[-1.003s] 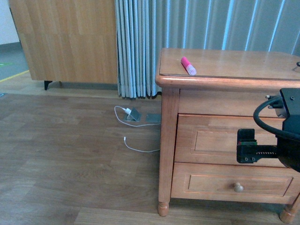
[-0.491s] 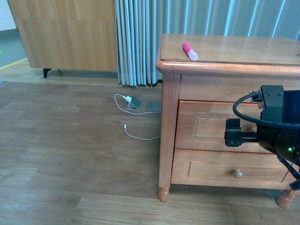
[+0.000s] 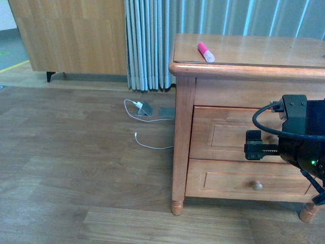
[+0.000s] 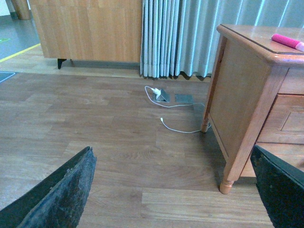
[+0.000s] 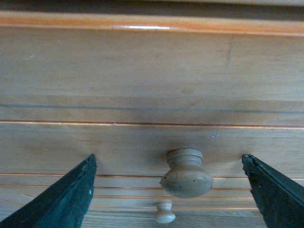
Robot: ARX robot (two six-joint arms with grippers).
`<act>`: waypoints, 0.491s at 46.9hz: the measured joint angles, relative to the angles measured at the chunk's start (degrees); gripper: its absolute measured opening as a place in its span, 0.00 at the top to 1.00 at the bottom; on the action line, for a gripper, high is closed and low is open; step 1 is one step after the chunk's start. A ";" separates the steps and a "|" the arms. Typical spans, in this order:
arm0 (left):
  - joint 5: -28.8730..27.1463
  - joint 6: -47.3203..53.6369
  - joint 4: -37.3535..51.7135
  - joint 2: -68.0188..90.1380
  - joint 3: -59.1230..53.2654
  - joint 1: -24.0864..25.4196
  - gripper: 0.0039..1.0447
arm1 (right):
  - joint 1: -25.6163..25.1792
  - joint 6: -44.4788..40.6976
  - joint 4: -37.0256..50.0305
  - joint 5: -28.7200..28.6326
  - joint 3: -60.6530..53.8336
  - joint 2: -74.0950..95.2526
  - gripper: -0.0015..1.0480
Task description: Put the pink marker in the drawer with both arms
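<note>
Front view showed the nightstand (image 3: 183,127) with its upper drawer (image 3: 223,134) shut and the right arm (image 3: 297,140) before it. Right fingers (image 5: 61,199) stood spread wide either side of the knob (image 5: 186,173), clear of it. Left fingers (image 4: 57,194) were spread wide above the floor (image 4: 95,123). The marker (image 3: 205,52) lay on the nightstand's top, toward its left end.

glossy honey wood drawer (image 5: 142,142), smooth pale knob (image 5: 186,173), matt wood-plank floor (image 3: 76,168)
</note>
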 joint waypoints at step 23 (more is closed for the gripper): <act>0.00 0.00 0.00 0.00 0.00 0.00 0.06 | -0.59 0.63 -0.24 0.17 -0.02 0.26 0.78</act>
